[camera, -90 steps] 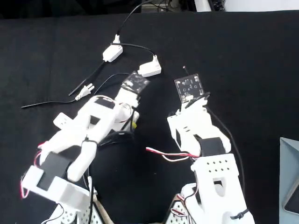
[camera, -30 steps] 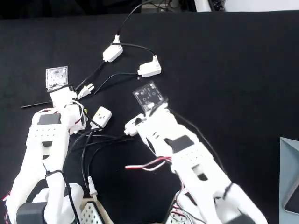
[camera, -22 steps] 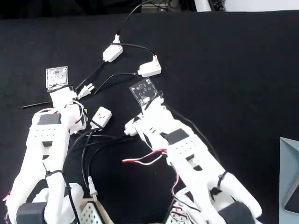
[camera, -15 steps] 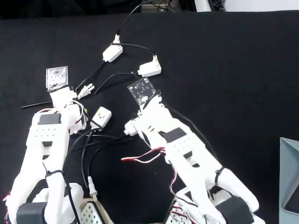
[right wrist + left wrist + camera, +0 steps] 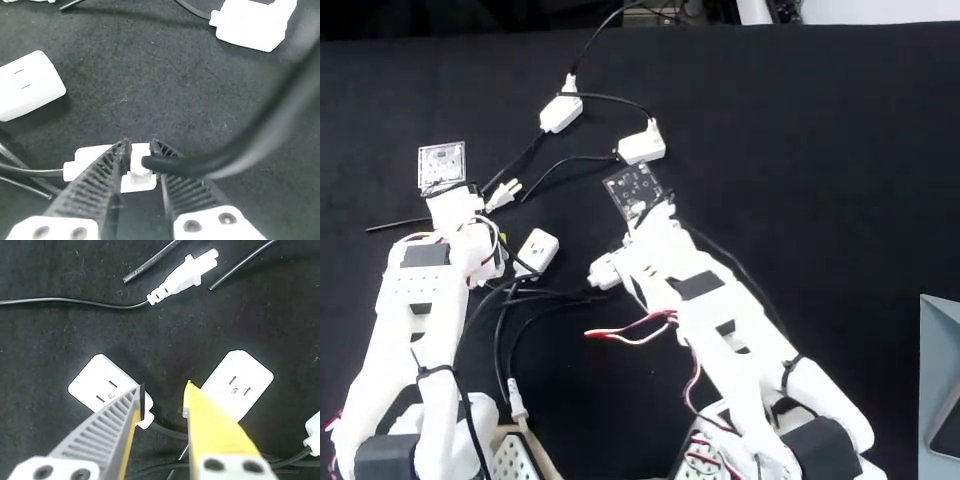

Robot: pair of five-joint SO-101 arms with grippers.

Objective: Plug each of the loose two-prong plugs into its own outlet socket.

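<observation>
A: R arm status?
B: right gripper (image 5: 140, 145) jaws pinching a white plug (image 5: 138, 172) low on the mat, spare outlet (image 5: 30, 85) nearby. left gripper (image 5: 164, 387) jaws nearly shut, empty, over the gap btwn first socket (image 5: 102, 385) and second socket (image 5: 242, 380).
A: tips?
B: IMO hold the plug body, not the cord. Line prongs up w/ slots, push straight. L could pin the socket.

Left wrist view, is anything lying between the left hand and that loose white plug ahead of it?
Nothing visible does. Bare black cloth lies between the left hand and the white plug; an outlet socket and a second socket flank the hand, off that path.
</observation>
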